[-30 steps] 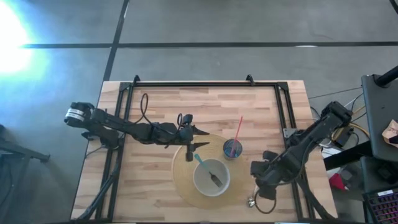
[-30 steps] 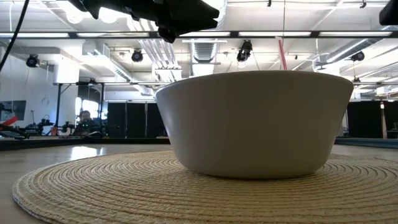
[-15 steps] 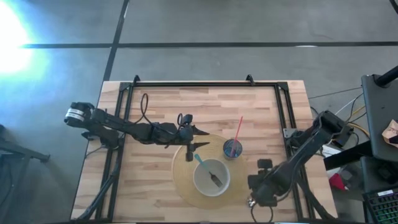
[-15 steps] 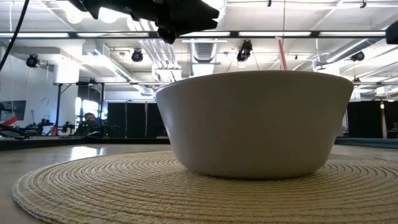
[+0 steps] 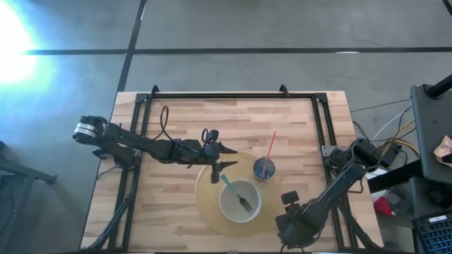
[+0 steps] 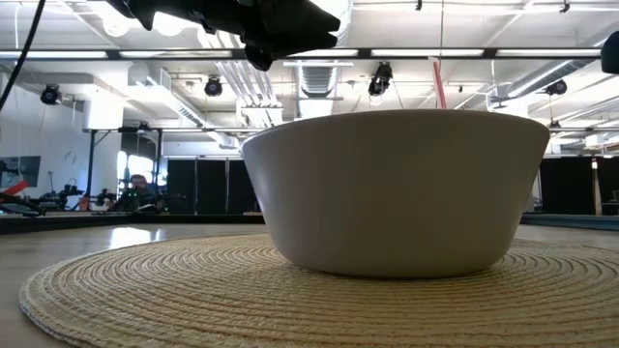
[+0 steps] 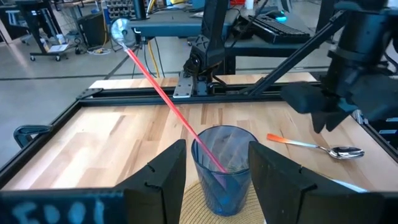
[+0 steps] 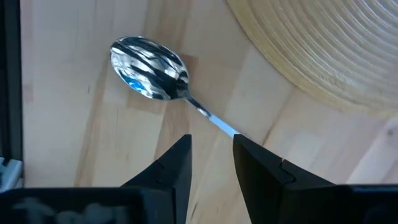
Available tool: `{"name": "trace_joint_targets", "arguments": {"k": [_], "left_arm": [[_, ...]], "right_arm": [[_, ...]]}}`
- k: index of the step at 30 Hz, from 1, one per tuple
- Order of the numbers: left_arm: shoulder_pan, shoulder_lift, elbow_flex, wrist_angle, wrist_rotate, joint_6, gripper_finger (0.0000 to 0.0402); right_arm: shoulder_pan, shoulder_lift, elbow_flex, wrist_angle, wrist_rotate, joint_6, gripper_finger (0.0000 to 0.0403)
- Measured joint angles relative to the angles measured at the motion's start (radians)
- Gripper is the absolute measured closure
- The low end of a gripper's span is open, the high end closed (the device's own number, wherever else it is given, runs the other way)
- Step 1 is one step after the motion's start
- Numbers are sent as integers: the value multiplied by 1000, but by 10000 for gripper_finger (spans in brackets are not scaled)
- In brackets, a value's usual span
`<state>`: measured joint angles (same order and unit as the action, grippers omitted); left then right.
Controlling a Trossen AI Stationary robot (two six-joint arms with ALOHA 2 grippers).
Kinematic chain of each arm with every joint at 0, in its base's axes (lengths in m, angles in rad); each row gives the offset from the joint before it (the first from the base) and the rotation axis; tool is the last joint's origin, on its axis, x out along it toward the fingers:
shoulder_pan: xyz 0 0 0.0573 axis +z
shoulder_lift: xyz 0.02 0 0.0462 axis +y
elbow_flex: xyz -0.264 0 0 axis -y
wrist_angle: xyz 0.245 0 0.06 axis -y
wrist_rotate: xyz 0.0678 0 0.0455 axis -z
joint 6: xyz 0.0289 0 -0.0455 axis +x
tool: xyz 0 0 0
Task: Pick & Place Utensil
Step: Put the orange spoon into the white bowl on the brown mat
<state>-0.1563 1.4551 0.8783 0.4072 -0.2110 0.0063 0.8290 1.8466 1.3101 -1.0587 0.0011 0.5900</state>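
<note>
Table (image 5: 176,204) of pale wood seen from above, with a round woven mat (image 5: 212,212) toward its near edge. On the mat, white bowl (image 5: 240,201) holding a teal-handled utensil (image 5: 236,192). Just beside the bowl, toward the far side, blue cup (image 5: 264,168) with a red straw (image 5: 270,146) leaning out of it. Left gripper (image 5: 224,156) just beside the bowl's far-left rim, fingers part open, holding nothing. Right gripper (image 5: 288,231) down at the near right of the bowl, off the mat's edge, jaw state not clear from here.

Level with the table: bowl (image 6: 395,191) filling the middle, mat (image 6: 145,290) under it, dark arm (image 6: 232,21) overhead to the left of the bowl.

Left wrist: own fingers (image 7: 158,180) part open, cup (image 7: 224,168) between and beyond them, straw (image 7: 161,93) slanting up. Beyond the cup, spoon (image 7: 323,148) with orange handle lying on the wood, the other arm (image 7: 354,74) above it.

Right wrist: spoon (image 8: 152,68) flat on the wood beside the mat (image 8: 323,50), handle running under the right-hand fingertip. Jaws narrow, the handle not between them, contact not clear.
</note>
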Motion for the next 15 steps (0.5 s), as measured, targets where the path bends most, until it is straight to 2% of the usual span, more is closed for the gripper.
{"name": "trace_joint_targets", "arguments": {"k": [7,15], "left_arm": [[0,0,0,-7,0,0,234],[0,0,0,-8,0,-7,234]], "right_arm": [[0,43,19,-5,2,-160,285],[0,49,7,12,10,-286,261]]}}
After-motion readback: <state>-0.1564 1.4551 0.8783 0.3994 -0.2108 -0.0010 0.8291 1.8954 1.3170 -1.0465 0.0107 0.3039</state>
